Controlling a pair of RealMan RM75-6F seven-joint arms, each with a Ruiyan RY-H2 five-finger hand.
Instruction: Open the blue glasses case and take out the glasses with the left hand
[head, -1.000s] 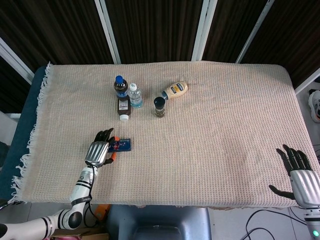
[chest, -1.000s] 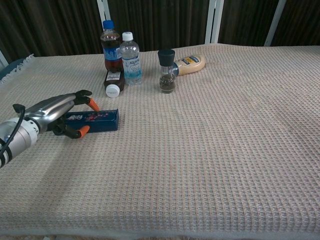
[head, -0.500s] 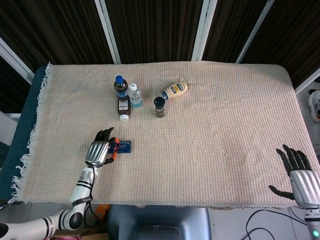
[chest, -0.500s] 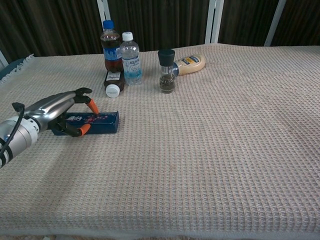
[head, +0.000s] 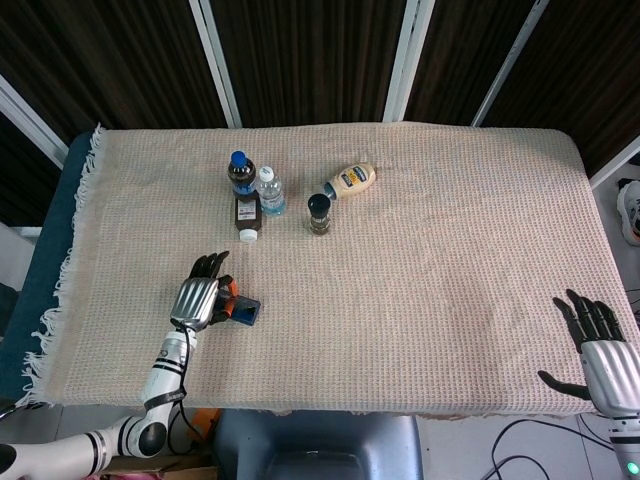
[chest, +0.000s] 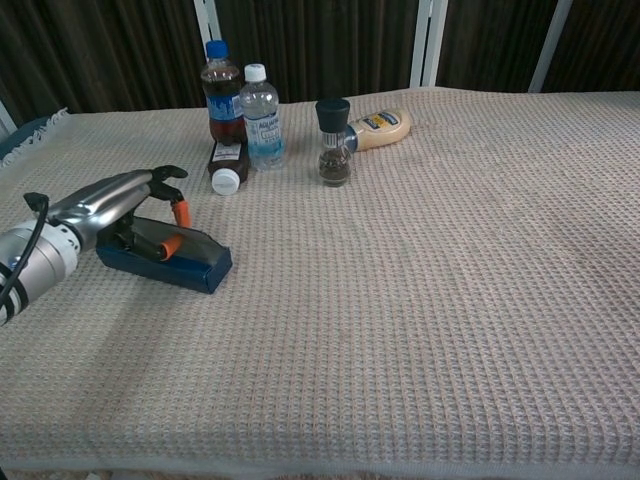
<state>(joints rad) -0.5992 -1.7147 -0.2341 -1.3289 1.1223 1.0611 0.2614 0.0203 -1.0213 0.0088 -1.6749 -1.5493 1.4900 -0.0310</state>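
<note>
Table (head: 480, 130) covered by beige waffle-weave cloth (head: 420, 300), fringed along left edge. Dark slatted wall (head: 310, 60) behind, crossed by white metal posts (head: 218, 62). Grey floor (head: 520, 445) in front, with black cables (head: 520, 430).

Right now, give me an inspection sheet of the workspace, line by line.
Surface: table under a beige waffle-weave cloth, fringed at its left edge.
Job's things: blue glasses case is partly open, its grey inside showing; glasses not visible.
Clutter: cola bottle, water bottle, pepper grinder upright; brown medicine bottle and mayonnaise bottle lying down.
Hands: left hand has the case between its fingers; right hand open, off the table's near right corner.
Cables: black wire at the left wrist; cords on the floor.
Surroundings: dark panels with white frames behind.
</note>
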